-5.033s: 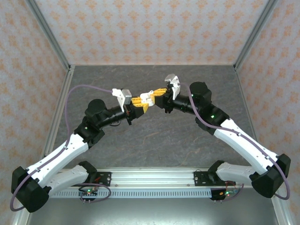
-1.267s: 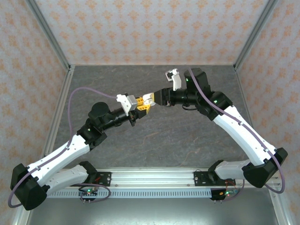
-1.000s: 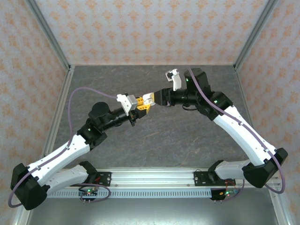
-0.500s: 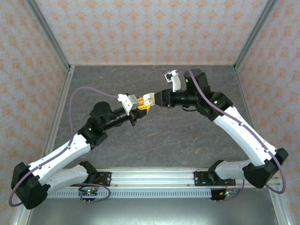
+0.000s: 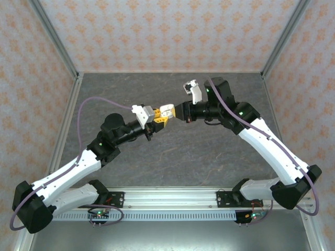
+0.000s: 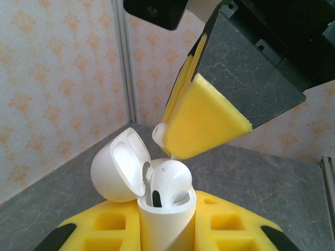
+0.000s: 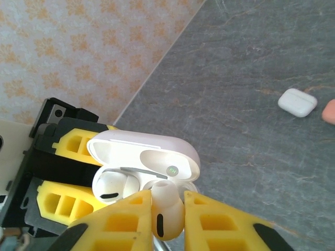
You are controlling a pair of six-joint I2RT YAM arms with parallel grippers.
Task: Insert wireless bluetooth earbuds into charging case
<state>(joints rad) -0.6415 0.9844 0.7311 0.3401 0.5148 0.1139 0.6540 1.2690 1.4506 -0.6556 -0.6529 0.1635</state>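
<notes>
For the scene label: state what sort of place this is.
Probably a lab robot cell: wallpapered panels in a metal frame, a grey tabletop, left arm and right arm bolted to a rail.

Top external: fixed high behind the black arm bases (image 5: 107,198), tilted down toward 12 o'clock over the grey marbled tabletop (image 5: 172,157) — distant, whole cell framed. Left wrist: low behind the left arm's yellow foam-padded fingers (image 6: 89,235), facing outward, roughly level, very close to the open glossy white charging case (image 6: 120,167). Right wrist: above the right arm's yellow foam-padded fingers (image 7: 209,230), facing down at the tabletop, equally close. Shared by all three — that case, slightly toward 12 o'clock from table centre; by both wrists, the small white bent-stem earbud (image 7: 166,206).
</notes>
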